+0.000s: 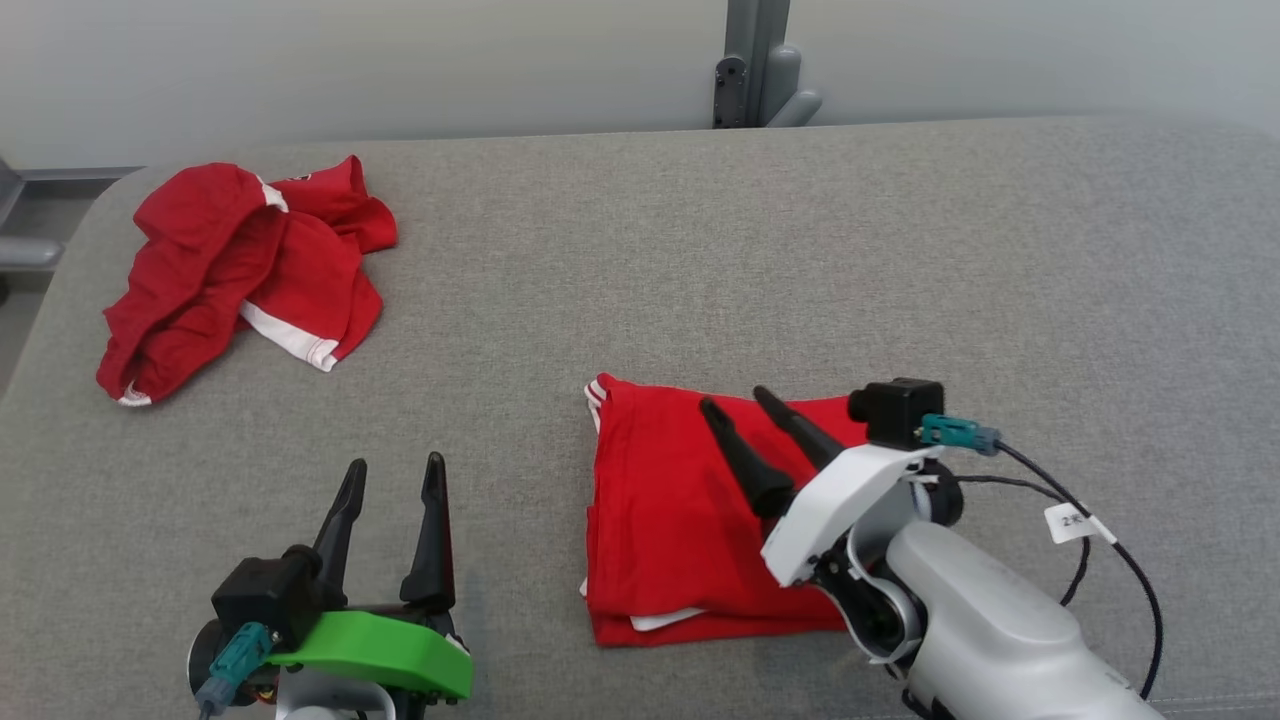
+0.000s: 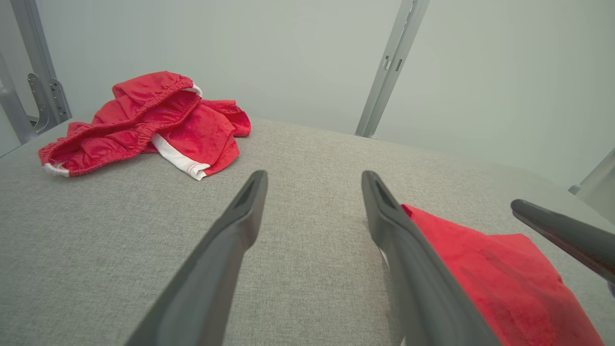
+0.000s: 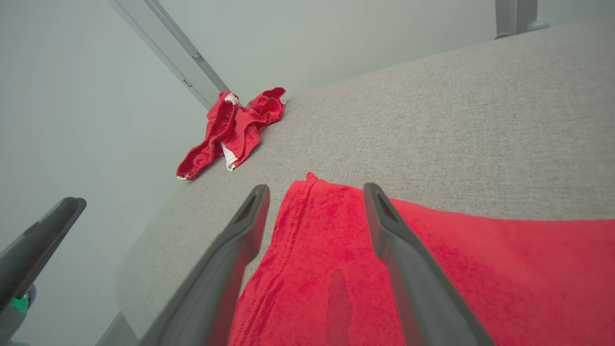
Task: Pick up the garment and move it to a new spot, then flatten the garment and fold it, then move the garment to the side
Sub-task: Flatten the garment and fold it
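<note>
My right claw [image 1: 738, 400] is standing spread wide over the folded red garment [image 1: 665, 530], gripping nothing; whether its fingertips are touching the cloth I cannot tell. The garment is lying flat on the grey counter [image 1: 700, 250], right of middle and near me. My left claw [image 1: 396, 462] is waiting beside it, wide apart and empty. A crumpled red garment [image 1: 240, 270] is lying at the far left.

The folded garment [image 1: 660, 520], red with white trim, lies flat on the worktop [image 1: 800, 250] as a neat rectangle. A second garment [image 1: 240, 270], also red, lies crumpled well apart, far left.
</note>
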You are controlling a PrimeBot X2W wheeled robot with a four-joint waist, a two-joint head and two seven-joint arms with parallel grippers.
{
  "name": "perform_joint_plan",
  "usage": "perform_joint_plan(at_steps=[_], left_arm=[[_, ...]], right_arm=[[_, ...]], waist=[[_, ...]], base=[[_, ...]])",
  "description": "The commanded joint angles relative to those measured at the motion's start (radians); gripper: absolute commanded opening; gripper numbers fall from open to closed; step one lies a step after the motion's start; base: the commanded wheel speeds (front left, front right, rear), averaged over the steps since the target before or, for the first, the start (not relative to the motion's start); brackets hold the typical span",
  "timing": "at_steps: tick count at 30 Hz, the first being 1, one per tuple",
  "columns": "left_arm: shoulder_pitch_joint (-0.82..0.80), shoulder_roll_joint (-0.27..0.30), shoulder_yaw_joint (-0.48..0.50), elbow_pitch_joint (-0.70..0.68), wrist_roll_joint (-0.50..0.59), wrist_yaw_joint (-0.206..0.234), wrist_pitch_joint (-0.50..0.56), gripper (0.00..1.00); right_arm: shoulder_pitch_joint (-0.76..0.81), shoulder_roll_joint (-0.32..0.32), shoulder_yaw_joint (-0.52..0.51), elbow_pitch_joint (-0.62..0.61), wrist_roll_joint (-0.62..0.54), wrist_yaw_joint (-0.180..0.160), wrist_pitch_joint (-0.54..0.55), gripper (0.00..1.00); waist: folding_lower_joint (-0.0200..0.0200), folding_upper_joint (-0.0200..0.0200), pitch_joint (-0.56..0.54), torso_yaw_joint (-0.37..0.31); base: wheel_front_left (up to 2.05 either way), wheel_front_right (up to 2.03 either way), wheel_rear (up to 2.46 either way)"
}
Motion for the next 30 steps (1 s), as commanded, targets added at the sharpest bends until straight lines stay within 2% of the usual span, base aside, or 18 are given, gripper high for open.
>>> perform_joint_plan(at_steps=[1,8,19,24,30], left_arm=[[0.010,-0.002,-0.001,0.003,0.013,-0.007,-0.007,1.00],[0.017,-0.010,-0.012,0.005,0.013,-0.006,-0.007,1.00],[0.040,-0.001,0.026,0.022,0.028,0.005,-0.008,1.00],[0.066,-0.011,0.072,0.012,0.048,0.008,-0.007,1.00],[0.107,-0.016,0.124,0.006,0.083,-0.004,-0.008,1.00]], right_arm=[[-0.004,-0.015,-0.026,0.004,-0.031,0.000,-0.027,1.00],[0.060,-0.051,-0.210,-0.027,-0.224,0.000,-0.068,1.00],[0.324,0.009,-0.602,-0.310,-0.604,0.000,-0.067,1.00],[0.429,0.039,-0.682,-0.420,-0.665,0.000,-0.067,1.00],[0.497,0.052,-0.722,-0.471,-0.671,0.000,-0.060,1.00]], waist=[[0.0000,0.0102,-0.004,-0.014],[0.0000,0.0102,-0.016,-0.062],[0.0000,0.0102,-0.037,-0.127],[0.0000,0.0102,-0.044,-0.135],[0.0000,0.0102,-0.053,-0.127]], base=[[0.00,0.00,0.00],[0.00,0.00,0.00],[0.00,0.00,0.00],[0.00,0.00,0.00],[0.00,0.00,0.00]])
